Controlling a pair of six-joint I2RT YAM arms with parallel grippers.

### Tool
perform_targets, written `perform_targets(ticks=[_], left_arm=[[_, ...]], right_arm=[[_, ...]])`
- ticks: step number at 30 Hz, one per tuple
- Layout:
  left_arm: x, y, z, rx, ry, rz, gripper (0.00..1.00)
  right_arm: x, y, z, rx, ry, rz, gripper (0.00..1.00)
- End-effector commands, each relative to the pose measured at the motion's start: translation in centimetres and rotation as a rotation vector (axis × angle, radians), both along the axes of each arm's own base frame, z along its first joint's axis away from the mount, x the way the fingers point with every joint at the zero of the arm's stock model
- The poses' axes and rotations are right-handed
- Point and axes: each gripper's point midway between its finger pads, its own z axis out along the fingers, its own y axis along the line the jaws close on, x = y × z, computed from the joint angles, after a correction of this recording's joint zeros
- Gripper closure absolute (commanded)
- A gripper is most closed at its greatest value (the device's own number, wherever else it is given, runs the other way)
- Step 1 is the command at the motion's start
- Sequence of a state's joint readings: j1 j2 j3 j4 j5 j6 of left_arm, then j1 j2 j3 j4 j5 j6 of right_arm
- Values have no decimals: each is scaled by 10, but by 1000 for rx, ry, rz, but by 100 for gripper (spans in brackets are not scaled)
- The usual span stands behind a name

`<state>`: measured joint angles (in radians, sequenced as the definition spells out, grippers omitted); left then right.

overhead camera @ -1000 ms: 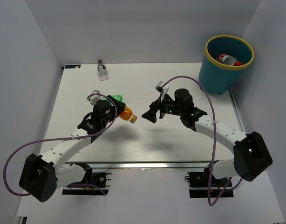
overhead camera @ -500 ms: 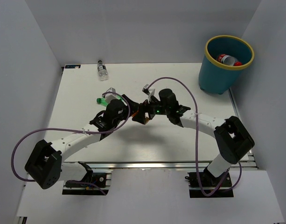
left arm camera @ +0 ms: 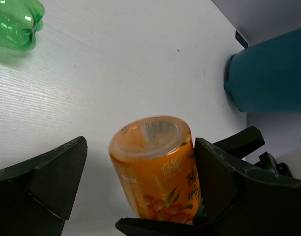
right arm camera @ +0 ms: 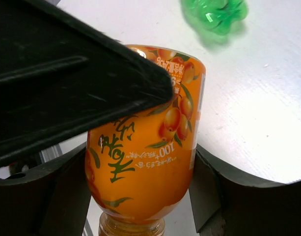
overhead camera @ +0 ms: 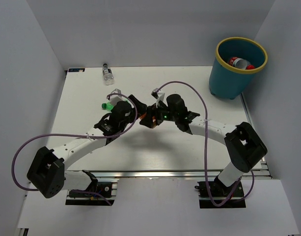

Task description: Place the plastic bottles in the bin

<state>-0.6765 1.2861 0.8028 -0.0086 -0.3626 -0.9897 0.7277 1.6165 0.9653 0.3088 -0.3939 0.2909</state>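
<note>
An orange bottle (overhead camera: 148, 119) hangs above the table's middle, between both grippers. My right gripper (overhead camera: 151, 118) is shut on it; in the right wrist view its fingers (right arm camera: 216, 191) press both sides of the bottle (right arm camera: 145, 162), cap toward the camera. My left gripper (overhead camera: 136, 105) is open around the same bottle (left arm camera: 155, 167): one finger touches it and the other (left arm camera: 47, 177) stands apart. A green bottle (overhead camera: 107, 105) lies on the table, also in the left wrist view (left arm camera: 15, 22) and the right wrist view (right arm camera: 214, 14). The teal bin (overhead camera: 229, 73) stands far right.
A clear dark-capped bottle (overhead camera: 107, 73) lies at the table's far edge on the left. A red-labelled bottle (overhead camera: 241, 63) lies inside the bin. The bin's side shows in the left wrist view (left arm camera: 273, 73). White walls close in the table on three sides.
My right gripper swung left to the orange bottle held by my left gripper and closed round it. My left gripper shifted right and its jaws opened. The green bottle stayed on the table.
</note>
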Motion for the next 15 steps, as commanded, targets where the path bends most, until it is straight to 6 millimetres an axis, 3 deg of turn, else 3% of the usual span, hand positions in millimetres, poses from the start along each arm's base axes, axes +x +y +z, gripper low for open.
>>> perform_targets(ticks=[1, 5, 8, 9, 10, 11, 12, 14, 15], left_arm=[[1, 15, 34, 45, -43, 59, 2], [12, 50, 69, 119, -86, 186, 2], [18, 81, 68, 144, -61, 253, 2], [23, 104, 62, 150, -34, 302, 2], [23, 105, 54, 118, -2, 277, 2], [21, 116, 41, 113, 32, 286, 2], [23, 131, 35, 105, 49, 321, 2], [20, 145, 24, 113, 62, 371, 2], [15, 152, 15, 121, 74, 393, 2]], right_arm=[[29, -15, 30, 44, -60, -149, 66], [41, -35, 20, 43, -11, -216, 68], [63, -62, 32, 48, -28, -295, 68], [78, -83, 47, 68, -51, -351, 68], [85, -93, 60, 84, -75, -363, 68], [96, -105, 96, 118, -143, -390, 68], [113, -131, 115, 106, -204, -449, 68], [132, -165, 145, 58, -289, -564, 67], [147, -190, 185, 68, -371, -650, 67]])
